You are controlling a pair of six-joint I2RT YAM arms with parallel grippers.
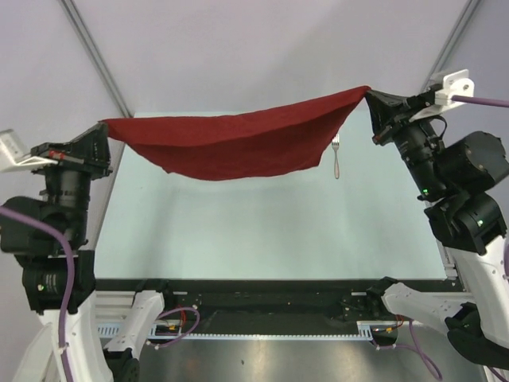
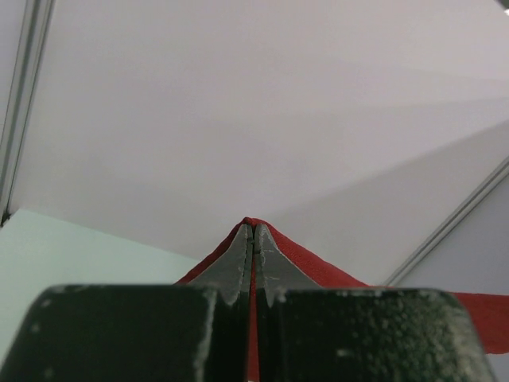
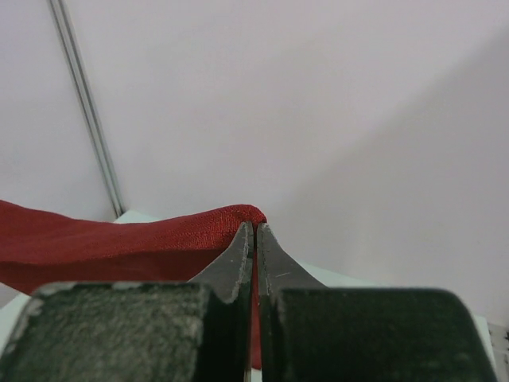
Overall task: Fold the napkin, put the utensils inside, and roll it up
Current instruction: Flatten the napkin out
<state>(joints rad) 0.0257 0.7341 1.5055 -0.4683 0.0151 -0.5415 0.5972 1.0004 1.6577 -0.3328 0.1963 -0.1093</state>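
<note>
Left gripper [image 1: 103,127] pinching napkin [image 1: 231,147] corner | right gripper [image 1: 371,95] pinching another corner | napkin sagging above table [image 1: 262,231] | fork [image 1: 336,155] on table

Black arms [image 1: 64,191] with white links [image 1: 417,300], purple cables [image 1: 481,100] and grey-tipped hands [image 2: 254,239]

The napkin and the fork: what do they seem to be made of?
The napkin looks like soft woven cloth, dark red and matte: it sags between its held corners, and the right wrist view shows a fine weave. The fork seems metal, silver with a slight shine; too small to tell more.
</note>
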